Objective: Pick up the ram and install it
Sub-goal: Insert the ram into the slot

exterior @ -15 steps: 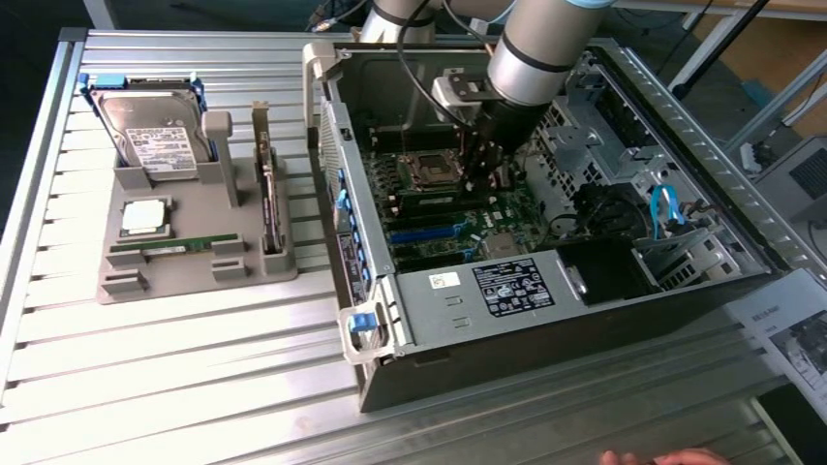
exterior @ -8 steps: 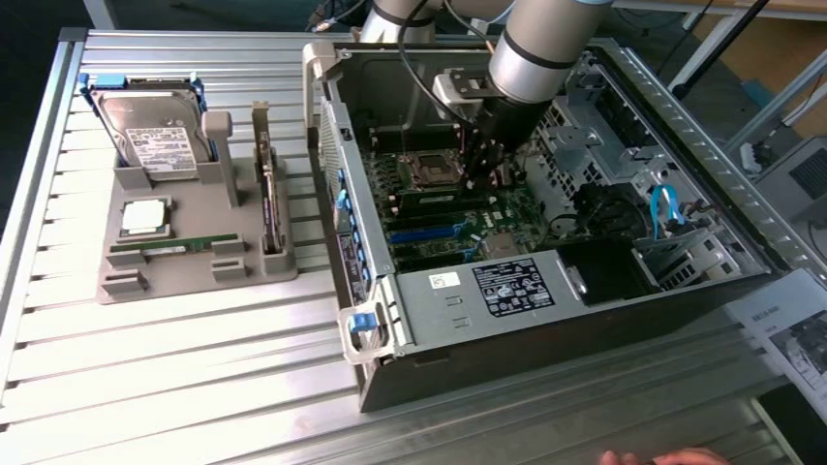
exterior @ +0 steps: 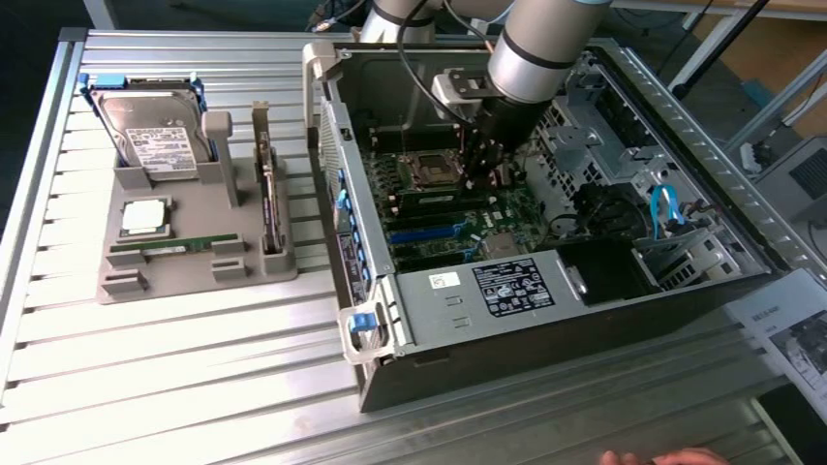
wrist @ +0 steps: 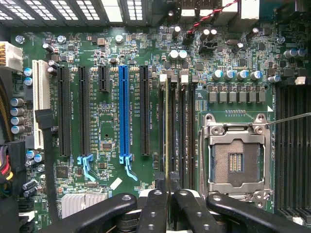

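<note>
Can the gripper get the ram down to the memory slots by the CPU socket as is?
Probably yes. The case is open on its side, the gripper hangs right over the memory slots with the ram clamped edge-on along them, and no cable or card crosses between.

The thin ram (wrist: 167, 131) stands edge-on between the jaws, along a slot (wrist: 161, 121).

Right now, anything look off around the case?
Nothing askew or damaged: the ram, held by the gripper, runs parallel to the memory slots. One oddity: a person's fingers at the exterior view's bottom edge, near the case.
</note>
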Available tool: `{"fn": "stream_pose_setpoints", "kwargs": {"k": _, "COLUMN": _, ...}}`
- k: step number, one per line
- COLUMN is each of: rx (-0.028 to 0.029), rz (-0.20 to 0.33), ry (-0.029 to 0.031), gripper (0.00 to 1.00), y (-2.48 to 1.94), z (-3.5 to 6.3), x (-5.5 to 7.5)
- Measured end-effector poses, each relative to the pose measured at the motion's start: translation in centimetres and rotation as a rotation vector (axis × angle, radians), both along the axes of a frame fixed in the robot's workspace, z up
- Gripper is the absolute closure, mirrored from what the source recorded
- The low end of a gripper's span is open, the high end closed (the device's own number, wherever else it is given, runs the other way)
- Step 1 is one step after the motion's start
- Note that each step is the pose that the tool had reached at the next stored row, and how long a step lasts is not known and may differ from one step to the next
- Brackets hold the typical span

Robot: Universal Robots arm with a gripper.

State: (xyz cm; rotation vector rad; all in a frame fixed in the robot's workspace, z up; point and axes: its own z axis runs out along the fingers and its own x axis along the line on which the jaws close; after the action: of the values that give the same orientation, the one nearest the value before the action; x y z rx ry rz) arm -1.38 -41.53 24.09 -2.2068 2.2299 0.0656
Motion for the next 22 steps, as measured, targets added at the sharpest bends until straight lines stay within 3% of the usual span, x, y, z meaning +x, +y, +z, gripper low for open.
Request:
{"fn": "stream_pose_setpoints", "kwargs": {"k": 14, "rx": 0.0000, "rz": 0.000, "ry": 0.0000, "gripper": 0.88, "y": 0.00, "z": 0.00, "x": 0.25}}
{"fn": "stream_pose_setpoints", "kwargs": {"k": 22, "rx": 0.0000, "rz": 0.005, "ry": -0.0032, "gripper": 0.88, "y": 0.00, "z": 0.00, "x": 0.25}}
